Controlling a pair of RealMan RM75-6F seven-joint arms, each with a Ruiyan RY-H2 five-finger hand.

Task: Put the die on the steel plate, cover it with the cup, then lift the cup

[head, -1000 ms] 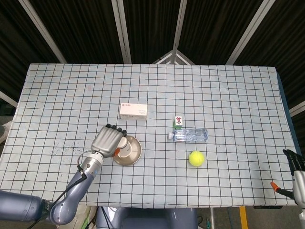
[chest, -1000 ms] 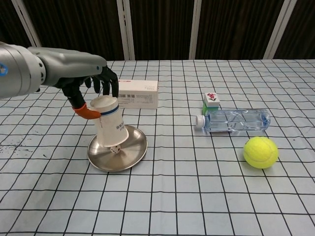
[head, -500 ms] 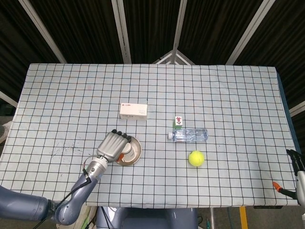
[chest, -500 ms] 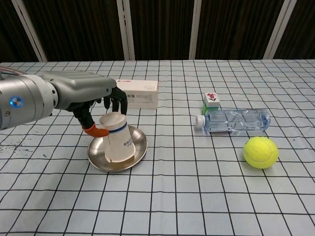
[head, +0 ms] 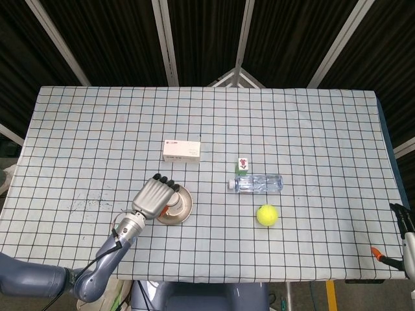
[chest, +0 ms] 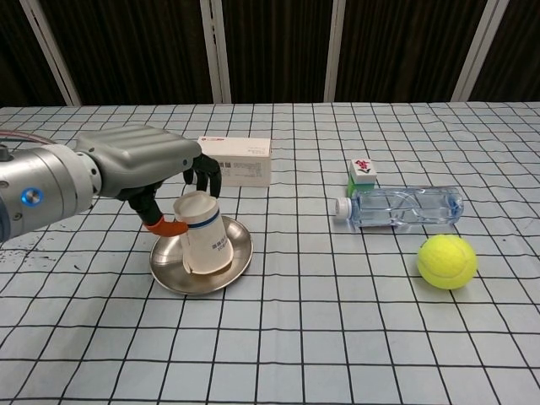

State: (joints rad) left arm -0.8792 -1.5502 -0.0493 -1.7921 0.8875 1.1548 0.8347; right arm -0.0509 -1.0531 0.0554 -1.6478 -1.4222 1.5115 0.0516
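Note:
The steel plate (chest: 242,251) (head: 187,205) lies on the checked cloth, left of centre. A white paper cup (chest: 202,242) (head: 174,208) with a blue band stands upside down on it, leaning slightly. My left hand (chest: 143,165) (head: 154,197) grips the cup from above and from the left, its orange-tipped thumb against the cup's side. The die is hidden; no part of it shows in either view. Only a sliver of my right hand (head: 404,238) shows at the head view's lower right edge, away from the objects.
A white box (chest: 236,160) lies behind the plate. To the right are a mahjong tile (chest: 362,172), a clear bottle (chest: 401,207) on its side and a yellow tennis ball (chest: 447,261). The table's front edge runs well below the plate in the head view.
The left hand has lowered the tilted cup onto the plate. The die, which showed under the cup's rim one second ago, is now hidden. The right hand has barely moved.

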